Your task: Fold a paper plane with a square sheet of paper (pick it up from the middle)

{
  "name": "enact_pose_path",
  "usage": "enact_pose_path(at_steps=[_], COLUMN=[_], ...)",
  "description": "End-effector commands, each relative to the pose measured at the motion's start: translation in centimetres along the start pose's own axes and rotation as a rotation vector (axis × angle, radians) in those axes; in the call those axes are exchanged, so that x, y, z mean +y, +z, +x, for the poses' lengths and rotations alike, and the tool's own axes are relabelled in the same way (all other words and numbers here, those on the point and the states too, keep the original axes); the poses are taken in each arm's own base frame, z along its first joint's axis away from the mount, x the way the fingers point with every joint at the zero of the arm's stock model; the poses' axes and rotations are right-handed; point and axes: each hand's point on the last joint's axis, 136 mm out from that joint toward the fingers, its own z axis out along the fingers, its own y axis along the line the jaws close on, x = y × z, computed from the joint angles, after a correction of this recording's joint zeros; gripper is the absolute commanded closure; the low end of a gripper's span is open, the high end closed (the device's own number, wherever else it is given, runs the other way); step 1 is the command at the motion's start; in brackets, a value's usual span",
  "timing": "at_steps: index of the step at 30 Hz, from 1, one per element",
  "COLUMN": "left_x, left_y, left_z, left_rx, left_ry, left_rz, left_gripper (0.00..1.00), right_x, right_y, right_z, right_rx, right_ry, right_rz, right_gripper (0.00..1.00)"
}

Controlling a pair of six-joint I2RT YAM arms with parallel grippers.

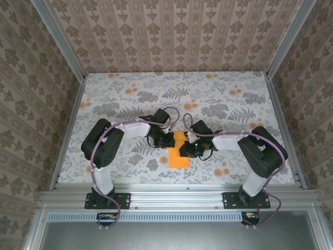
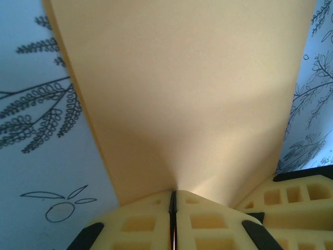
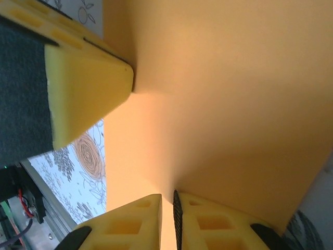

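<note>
Creasing is the step in hand, by my judgement. The thin, bright orange sheet of paper (image 1: 179, 159) lies near the middle of the flower-printed white tabletop (image 1: 130, 94), just beyond the black arm bases (image 1: 106, 199). In the top view it reads as a strip longer than it is wide, so a first fold looks made and no dart shape is there yet. Its near end appears to lie flat and free on the table.

Farther up, the black right gripper with yellow foam fingers (image 1: 189, 149) meets the strip's right edge. In the right wrist view its jaws stand a sliver apart with the paper running into the slot. I cannot tell whether they bite it or merely bracket it.

Slightly beyond, the matching left gripper (image 1: 167, 139) comes in over the left edge. Its wrist view shows the jaws pressed flat together with their tips resting on the sheet, so it is pressing down on the paper. The sheet lies flat between the two.

To do this well, hold the left press firm as the anchor and settle the right grip before any pull. Then move both arms evenly so the edges meet square, and press the crease along its whole length. Uneven tension would likely skew or tear the paper. The strip's far end shows just beyond both grippers.
</note>
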Motion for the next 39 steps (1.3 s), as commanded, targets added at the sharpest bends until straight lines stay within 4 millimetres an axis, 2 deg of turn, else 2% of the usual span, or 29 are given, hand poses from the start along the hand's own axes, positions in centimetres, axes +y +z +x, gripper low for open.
enact_pose_path(at_steps=[1, 4, 7, 9, 13, 17, 20, 25, 33, 37, 39], left_x=[4.9, 5.0, 4.8, 4.7, 4.0, 3.3, 2.6, 1.4, -1.8, -2.8, -2.8], left_y=[2.1, 2.4, 2.3, 2.3, 2.0, 1.4, 0.6, -0.9, -5.8, -8.1, -8.6], left_z=[3.5, 3.4, 3.2, 3.1, 2.5, 2.0, 1.7, 1.0, -1.1, -1.1, -0.7], left_rx=[0.115, 0.12, 0.116, 0.115, 0.1, 0.077, 0.058, 0.024, -0.098, -0.136, -0.141], left_ry=[-0.06, -0.061, -0.055, -0.051, -0.035, -0.02, -0.004, 0.03, 0.093, 0.122, 0.129], left_rz=[-0.173, -0.169, -0.162, -0.158, -0.14, -0.127, -0.117, -0.1, -0.069, -0.06, -0.052], left_gripper=[0.9, 0.9, 0.9, 0.9, 0.9, 0.89, 0.88, 0.85, 0.76, 0.72, 0.69], right_x=[-2.9, -4.2, -4.0, -2.7, 0.3, 1.8, 1.5, 0.5, -1.0, -1.5, -1.6], right_y=[-1.2, -2.3, -3.5, -4.8, -7.6, -9.0, -8.3, -7.4, -6.9, -7.5, -7.7], right_z=[3.4, 4.9, 4.9, 3.8, 0.2, -3.0, -4.5, -5.6, -5.0, -4.6, -4.5], right_rx=[0.063, 0.072, 0.05, 0.011, -0.095, -0.181, -0.179, -0.181, -0.161, -0.166, -0.173], right_ry=[0.037, 0.069, 0.083, 0.068, 0.038, 0.04, 0.064, 0.085, 0.114, 0.118, 0.121], right_rz=[0.091, 0.128, 0.121, 0.097, 0.031, -0.027, -0.04, -0.022, 0.015, 0.031, 0.033], right_gripper=[0.81, 0.81, 0.81, 0.81, 0.79, 0.76, 0.7, 0.65, 0.58, 0.55, 0.54])
